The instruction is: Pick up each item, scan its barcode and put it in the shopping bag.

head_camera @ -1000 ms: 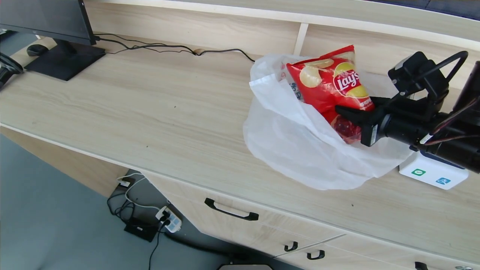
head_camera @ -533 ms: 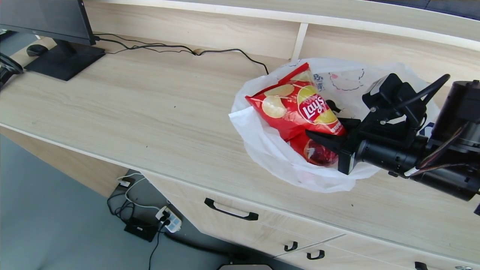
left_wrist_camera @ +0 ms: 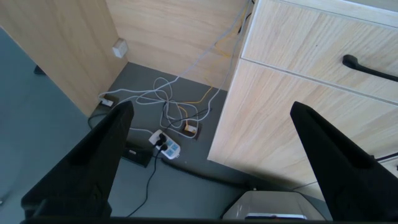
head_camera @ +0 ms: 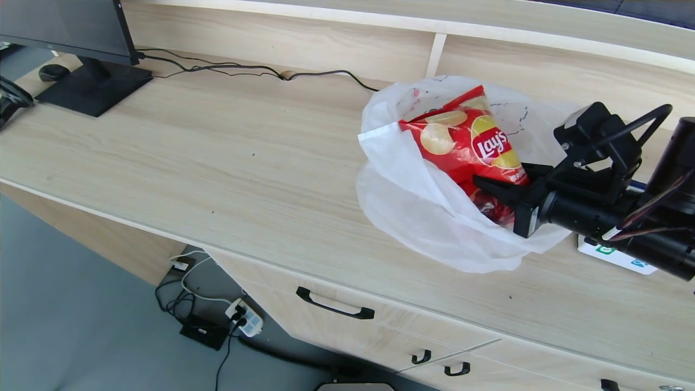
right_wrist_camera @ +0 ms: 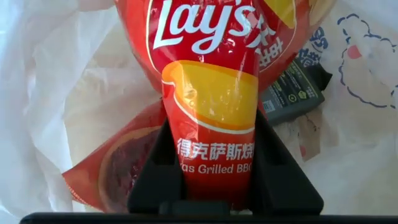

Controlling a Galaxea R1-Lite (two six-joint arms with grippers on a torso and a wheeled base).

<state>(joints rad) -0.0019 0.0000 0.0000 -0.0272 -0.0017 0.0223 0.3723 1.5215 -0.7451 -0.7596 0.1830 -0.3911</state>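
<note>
Over on the right side of the wooden counter (head_camera: 217, 152), the right gripper (head_camera: 502, 179) pinches the low end of the red chip bag (head_camera: 467, 144), with one finger on each side. The chip bag leans in the open mouth of the white shopping bag (head_camera: 423, 212), and its top sticks out. A small dark packet (right_wrist_camera: 291, 93) lies inside the shopping bag, just beside the chips. A white box (head_camera: 613, 255) sits to the right of it. The left gripper (left_wrist_camera: 214, 155) hangs low by the drawers (left_wrist_camera: 298, 112), fingers spread wide, above a power strip (left_wrist_camera: 166, 147) on the floor.
</note>
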